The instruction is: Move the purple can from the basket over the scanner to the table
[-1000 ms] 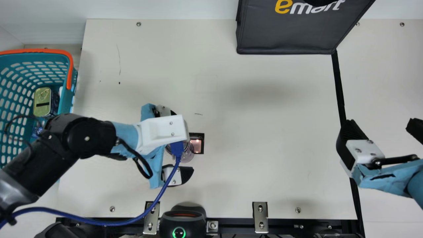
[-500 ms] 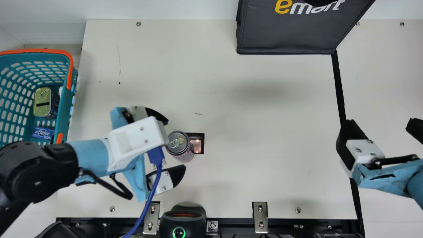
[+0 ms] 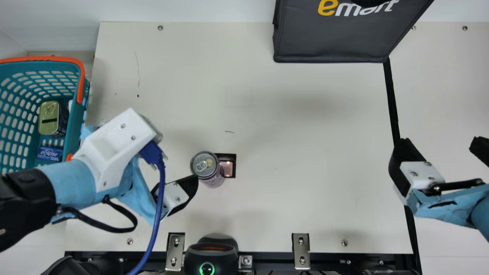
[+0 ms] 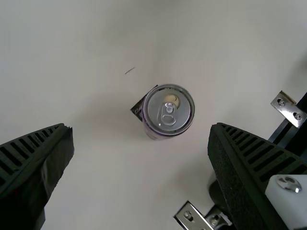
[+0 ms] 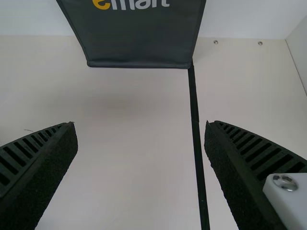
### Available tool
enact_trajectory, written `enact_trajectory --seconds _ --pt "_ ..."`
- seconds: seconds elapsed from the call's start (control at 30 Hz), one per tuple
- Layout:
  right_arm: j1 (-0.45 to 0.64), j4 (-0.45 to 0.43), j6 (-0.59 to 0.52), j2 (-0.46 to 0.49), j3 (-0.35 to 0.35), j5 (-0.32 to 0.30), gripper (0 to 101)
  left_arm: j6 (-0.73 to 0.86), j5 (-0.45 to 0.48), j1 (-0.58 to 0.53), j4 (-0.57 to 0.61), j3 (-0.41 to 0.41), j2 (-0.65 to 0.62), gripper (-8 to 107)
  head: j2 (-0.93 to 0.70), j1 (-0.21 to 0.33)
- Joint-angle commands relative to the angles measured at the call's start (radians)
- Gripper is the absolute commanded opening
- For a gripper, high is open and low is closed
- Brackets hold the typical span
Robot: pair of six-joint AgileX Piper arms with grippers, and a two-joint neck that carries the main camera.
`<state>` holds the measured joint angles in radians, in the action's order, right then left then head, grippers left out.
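"Where's the can?"

"Upright on the table, just beside the lit window."

"And the left gripper?"

"Near the can, its 2 jaws wide apart."

"The right gripper?"

"Out by the black strip, its 2 jaws apart too."

"What's in the basket?"

"A gold-topped tin and a blue pack, near each other."

The left gripper has drawn back from over the purple can toward the basket, its wrist turning along the way and its blue cable swinging with it. The can's lid (mostly covered at first) has come into sight, as has the blue box inside the basket.
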<state>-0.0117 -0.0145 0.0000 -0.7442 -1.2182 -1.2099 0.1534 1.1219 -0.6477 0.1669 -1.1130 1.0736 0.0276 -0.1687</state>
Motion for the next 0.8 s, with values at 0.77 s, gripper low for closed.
enact_trajectory --seconds 0.77 --pt "0.0 0.0 0.0 0.0 0.0 0.001 95 -1.168 -0.017 -0.448 -0.591 -0.028 0.162 90 0.0 0.03"
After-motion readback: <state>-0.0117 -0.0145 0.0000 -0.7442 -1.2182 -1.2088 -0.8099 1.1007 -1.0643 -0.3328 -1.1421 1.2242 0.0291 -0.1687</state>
